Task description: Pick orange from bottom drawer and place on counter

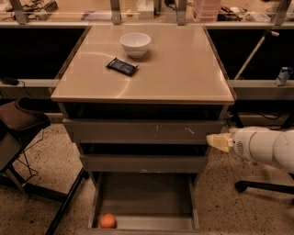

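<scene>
The orange (108, 221) lies on the floor of the open bottom drawer (151, 197), in its front left corner. The counter (183, 69) is the beige top of the grey cabinet; a white bowl (135, 44) and a dark packet (122, 66) lie on its far left part. My gripper (218, 142) is at the cabinet's right side, level with the top drawer front, on a white arm (266, 148) coming in from the right. It is far above and to the right of the orange.
Two shallower drawers (142, 131) stand slightly open above the bottom one. A brown chair (20, 121) with black legs stands at the left. A chair base (262, 186) is on the floor at the right. A cluttered shelf (147, 11) with metal posts runs behind.
</scene>
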Robot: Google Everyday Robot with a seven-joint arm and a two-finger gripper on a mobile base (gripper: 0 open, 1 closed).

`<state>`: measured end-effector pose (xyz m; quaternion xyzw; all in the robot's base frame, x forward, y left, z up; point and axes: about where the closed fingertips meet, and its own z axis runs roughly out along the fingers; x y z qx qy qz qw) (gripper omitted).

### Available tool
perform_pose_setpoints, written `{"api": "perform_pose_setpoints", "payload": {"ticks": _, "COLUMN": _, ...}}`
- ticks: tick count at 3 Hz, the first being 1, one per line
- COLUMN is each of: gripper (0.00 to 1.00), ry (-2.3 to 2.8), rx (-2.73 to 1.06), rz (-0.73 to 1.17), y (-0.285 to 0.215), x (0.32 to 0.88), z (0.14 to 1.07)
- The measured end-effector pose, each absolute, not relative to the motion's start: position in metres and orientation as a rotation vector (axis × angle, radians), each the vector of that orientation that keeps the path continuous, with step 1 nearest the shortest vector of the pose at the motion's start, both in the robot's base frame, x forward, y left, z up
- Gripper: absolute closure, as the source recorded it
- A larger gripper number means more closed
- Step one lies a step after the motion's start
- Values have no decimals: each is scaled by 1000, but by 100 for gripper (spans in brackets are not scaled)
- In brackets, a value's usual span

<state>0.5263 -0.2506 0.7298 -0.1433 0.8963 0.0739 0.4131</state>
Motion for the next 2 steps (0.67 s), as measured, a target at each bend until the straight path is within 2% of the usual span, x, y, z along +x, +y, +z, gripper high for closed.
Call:
{"api": "perform_pose_setpoints", "payload": {"ticks": 1, "gripper": 0, "ry": 2254, "rx": -360, "rz": 186, "y": -251, "x": 526, "z": 730}}
{"api": "perform_pose_setpoints", "payload": {"ticks": 2, "gripper": 0, "ry": 2254, "rx": -360, "rz": 186, "y": -251, "x": 526, "z": 730}}
